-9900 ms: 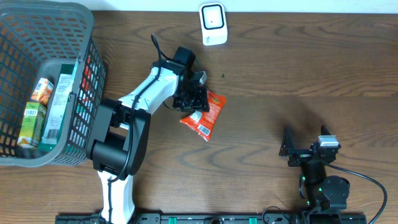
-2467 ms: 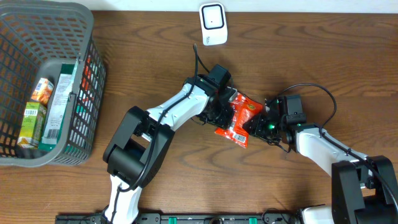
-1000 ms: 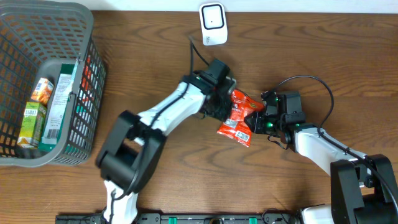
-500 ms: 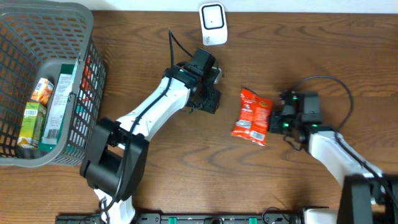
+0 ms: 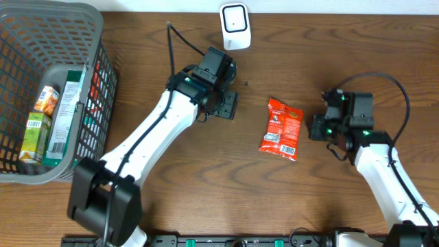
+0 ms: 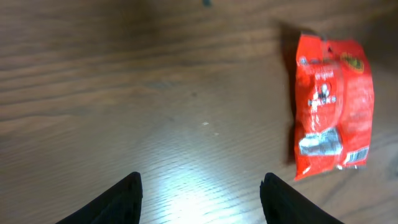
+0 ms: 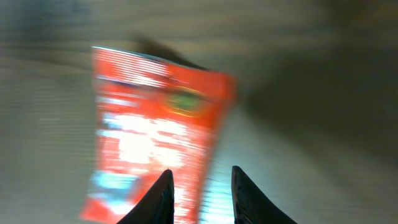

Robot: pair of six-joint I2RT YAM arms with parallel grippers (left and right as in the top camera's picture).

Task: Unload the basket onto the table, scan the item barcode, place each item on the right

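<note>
On the dark wooden tabletop [image 5: 329, 55], the red foil snack packet [image 5: 280, 128] [image 6: 333, 106] [image 7: 155, 130] lies flat and free between the two arms, touched by neither. A white printed patch [image 6: 320, 144] sits near its lower end; its print is too small to read.

Left gripper [image 5: 226, 104] [image 6: 202, 199]: black fingers spread wide with only bare wood between them, near the packet on its left side.

Right gripper [image 5: 317, 127] [image 7: 200, 186]: fingers narrowly parted and pinching nothing, just beside the packet's right edge. The right wrist view is blurred, with the packet in front of the fingertips.

White box-shaped barcode scanner [image 5: 234, 26]: upright at the far edge of the table, well apart from the packet and just beyond the left gripper, whose wrist and looping black cable [image 5: 180, 44] lie near the scanner's left side.

Grey plastic mesh basket [image 5: 55, 8]: at the far left corner, well apart from the packet, with the left arm's white links between them. It holds a green juice carton [image 5: 34, 137], an orange carton [image 5: 46, 98] and a long green-and-white box [image 5: 65, 113].
</note>
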